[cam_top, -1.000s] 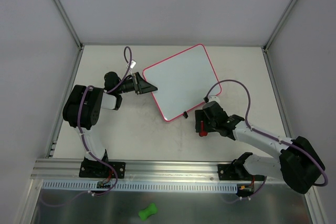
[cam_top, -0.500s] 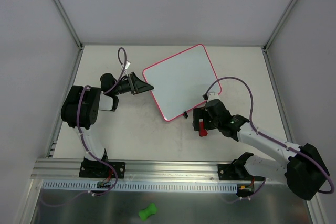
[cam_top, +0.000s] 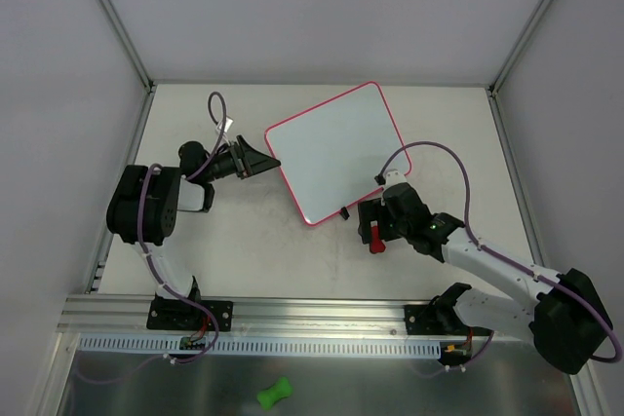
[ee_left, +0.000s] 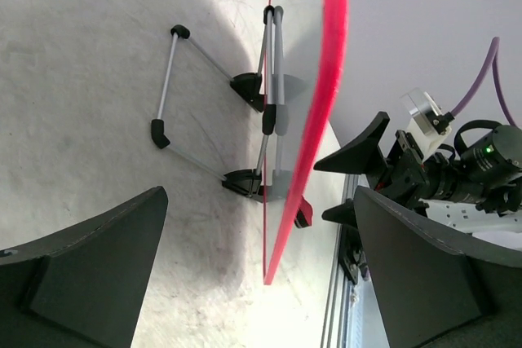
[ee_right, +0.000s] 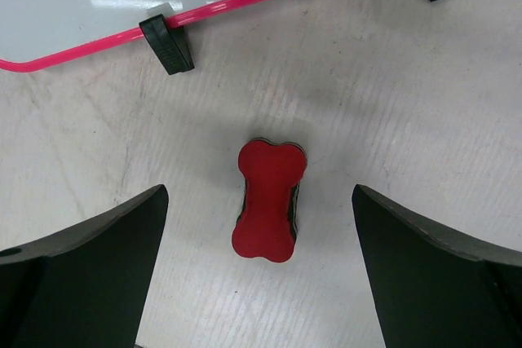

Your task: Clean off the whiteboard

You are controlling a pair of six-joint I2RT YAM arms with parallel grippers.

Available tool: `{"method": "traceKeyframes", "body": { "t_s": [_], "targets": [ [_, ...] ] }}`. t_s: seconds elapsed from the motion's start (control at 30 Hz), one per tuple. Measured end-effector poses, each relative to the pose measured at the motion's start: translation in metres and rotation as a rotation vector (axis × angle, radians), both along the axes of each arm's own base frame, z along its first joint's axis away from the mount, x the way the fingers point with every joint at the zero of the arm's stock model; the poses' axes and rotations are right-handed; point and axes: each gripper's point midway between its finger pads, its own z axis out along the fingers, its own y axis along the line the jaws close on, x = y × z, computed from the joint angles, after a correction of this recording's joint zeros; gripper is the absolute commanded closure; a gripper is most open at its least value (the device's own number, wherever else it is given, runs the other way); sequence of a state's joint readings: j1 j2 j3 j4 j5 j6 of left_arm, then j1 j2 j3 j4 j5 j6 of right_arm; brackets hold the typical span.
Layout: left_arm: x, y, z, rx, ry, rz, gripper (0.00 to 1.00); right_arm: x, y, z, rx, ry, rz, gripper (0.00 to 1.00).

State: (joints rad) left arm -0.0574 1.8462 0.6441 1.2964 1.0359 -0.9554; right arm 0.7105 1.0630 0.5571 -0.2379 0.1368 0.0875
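Note:
The whiteboard [cam_top: 336, 153] lies tilted on the table, its white face showing no marks, with a red-pink rim and black feet [ee_right: 167, 42] on its near edge. My left gripper [cam_top: 255, 157] stands open just left of the board's left corner and apart from it. In the left wrist view the board's rim [ee_left: 326, 79] runs edge-on ahead of the open left gripper [ee_left: 259, 193]. A small red bone-shaped eraser [ee_right: 269, 201] lies on the table below the board. My right gripper [ee_right: 259, 187] hangs open over it, a finger on each side, not touching. In the top view the eraser [cam_top: 375, 238] pokes out beside the right gripper [cam_top: 374, 225].
A wire stand [ee_left: 175, 91] shows under the board. A metal rail [cam_top: 292, 314] runs along the table's near edge, and a green bone-shaped thing [cam_top: 275, 393] lies on the shelf in front of it. Enclosure walls close the back and sides.
The left gripper has opened and pulled back to the left, off the board's corner. The right gripper has opened to full width over the eraser and shifted slightly.

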Motion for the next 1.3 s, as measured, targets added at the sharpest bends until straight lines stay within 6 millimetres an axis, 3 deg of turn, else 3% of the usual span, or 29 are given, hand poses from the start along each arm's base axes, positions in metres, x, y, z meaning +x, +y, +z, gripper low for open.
{"method": "traceKeyframes", "body": {
  "t_s": [0.2, 0.5, 0.67, 0.9, 1.03, 1.3],
  "targets": [
    [-0.013, 0.005, 0.015, 0.027, -0.075, 0.060, 0.01, 0.000, 0.001, 0.003, 0.009, -0.005, 0.023, 0.01],
    [-0.033, 0.035, 0.053, 0.189, -0.265, 0.307, 0.01, 0.002, 0.011, 0.021, 0.077, -0.058, 0.070, 0.01],
    [-0.056, 0.054, 0.045, 0.267, -0.258, 0.433, 0.01, 0.005, 0.014, 0.033, 0.111, -0.094, 0.070, 0.01],
    [-0.089, 0.053, 0.024, 0.365, -0.238, 0.477, 0.01, 0.008, 0.012, 0.042, 0.135, -0.133, 0.053, 0.01],
    [-0.097, 0.055, 0.016, 0.416, -0.252, 0.485, 0.01, 0.006, 0.006, 0.042, 0.136, -0.158, 0.036, 0.01],
    [-0.104, 0.060, -0.019, 0.513, -0.216, 0.457, 0.01, 0.005, -0.004, 0.034, 0.117, -0.179, 0.006, 0.01]
  ]
}}
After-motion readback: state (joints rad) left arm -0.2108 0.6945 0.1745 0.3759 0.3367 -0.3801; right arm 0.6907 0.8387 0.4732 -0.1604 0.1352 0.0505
